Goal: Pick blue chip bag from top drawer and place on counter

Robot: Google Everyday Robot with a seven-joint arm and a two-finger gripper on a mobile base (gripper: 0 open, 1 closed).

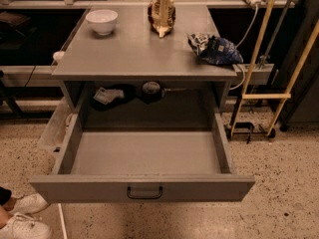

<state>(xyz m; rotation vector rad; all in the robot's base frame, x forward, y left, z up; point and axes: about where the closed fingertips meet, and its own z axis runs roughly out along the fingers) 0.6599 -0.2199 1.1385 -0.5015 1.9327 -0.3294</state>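
The blue chip bag [215, 49], crumpled dark-blue foil with white patches, lies on the counter [139, 49] near its right front corner. The top drawer [144, 158] is pulled fully open below the counter, and its grey floor is bare. Its small dark bar handle [144, 191] sits centred on the front panel. The gripper and the arm are out of view.
A white bowl [101, 21] stands at the counter's back left. A brown-and-cream upright bag [161, 14] stands at the back middle. Dark objects [114, 96] lie in the recess behind the drawer. A wooden frame [271, 78] stands to the right. A person's white shoes [22, 218] show at bottom left.
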